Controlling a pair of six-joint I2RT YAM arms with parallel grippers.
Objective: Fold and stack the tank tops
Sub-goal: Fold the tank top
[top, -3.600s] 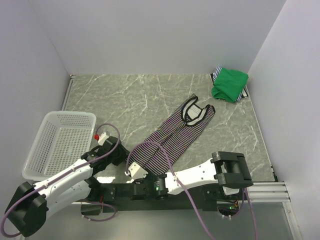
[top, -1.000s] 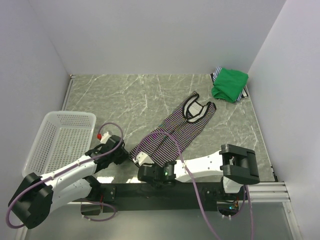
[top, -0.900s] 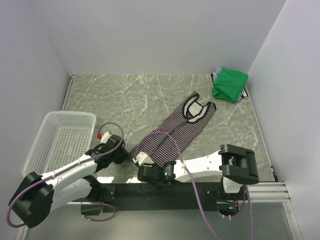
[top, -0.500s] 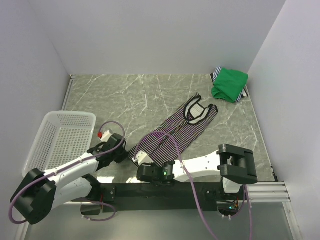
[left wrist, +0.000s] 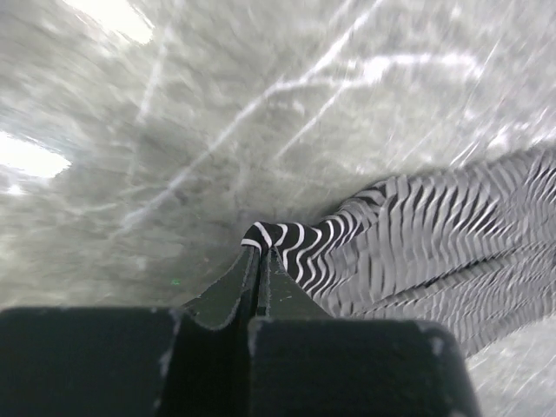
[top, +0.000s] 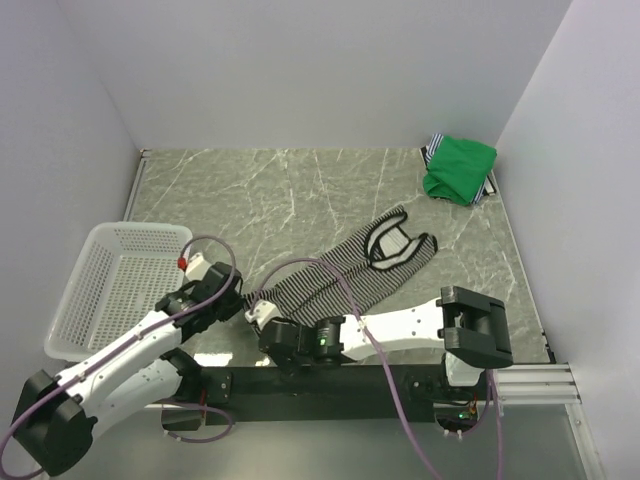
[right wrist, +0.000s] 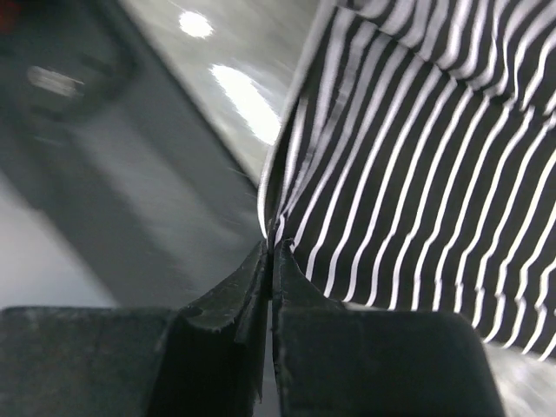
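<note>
The striped tank top lies stretched slantwise across the marble table, its dark-edged straps towards the right. My left gripper is shut on one corner of its hem; the left wrist view has the jaws pressed together on a fold of striped cloth. Just beside it, my right gripper is shut on the hem's edge, with the striped cloth running out of the pinched jaws. The green tank top sits folded in the back right corner.
A white mesh basket stands at the left, close to my left arm. Under the green top a bit of another striped cloth pokes out. White walls close in the table at the back and on both sides.
Both grippers have shut on the striped top's hem. The hem has been pulled left and the top has swung to lie flatter across the table, its straps nearer to me.
</note>
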